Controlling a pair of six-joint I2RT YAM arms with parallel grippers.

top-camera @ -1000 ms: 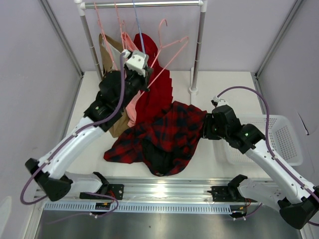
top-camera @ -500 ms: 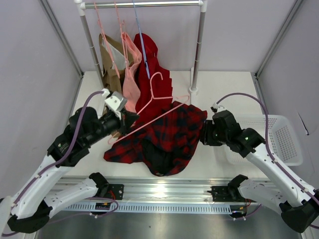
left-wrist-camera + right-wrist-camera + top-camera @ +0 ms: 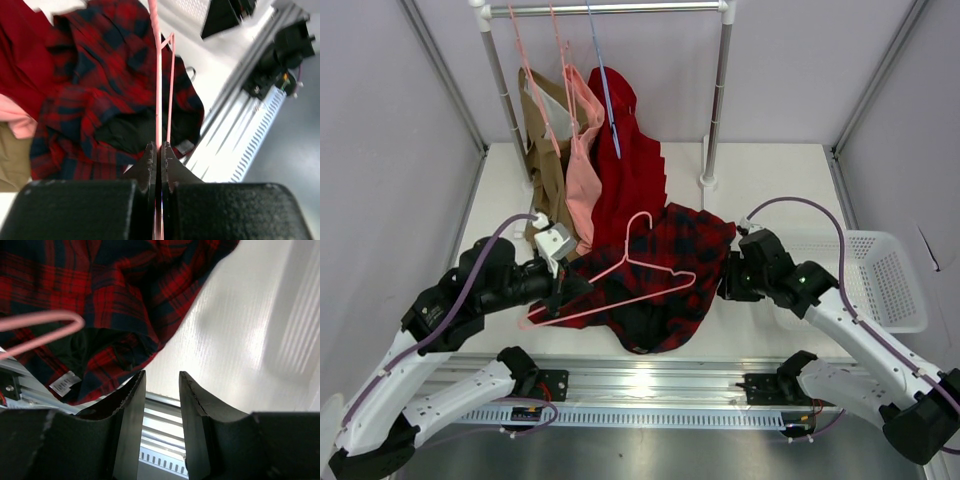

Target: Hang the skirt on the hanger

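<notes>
Presently the left gripper [image 3: 158, 145] is clamped fully together on the thin pink wire of the hanger [image 3: 158, 90]. It grips the end of the frame farthest from the right gripper [image 3: 162, 375]. This grip appears chosen to leave the rest of the triangle and the hook free to reach out across the skirt [image 3: 670, 250]. The hanger is carried roughly flat over the near half of the skirt, its hook lying over the skirt's middle. Whether the wire touches the cloth cannot be told. The skirt lies in a crumpled heap on the table [image 3: 760, 160], its black lining exposed along the near edge and a white label showing there. The right gripper sits low at the skirt's right edge, just beside the fabric, jaws apart with nothing between them. It is judged to be placed there to take hold of that edge and lift or open the waist for the hanger. The skirt is not yet on the hanger. One risk is noted: a thin wire pinched at one end may swivel once cloth drags on it.
</notes>
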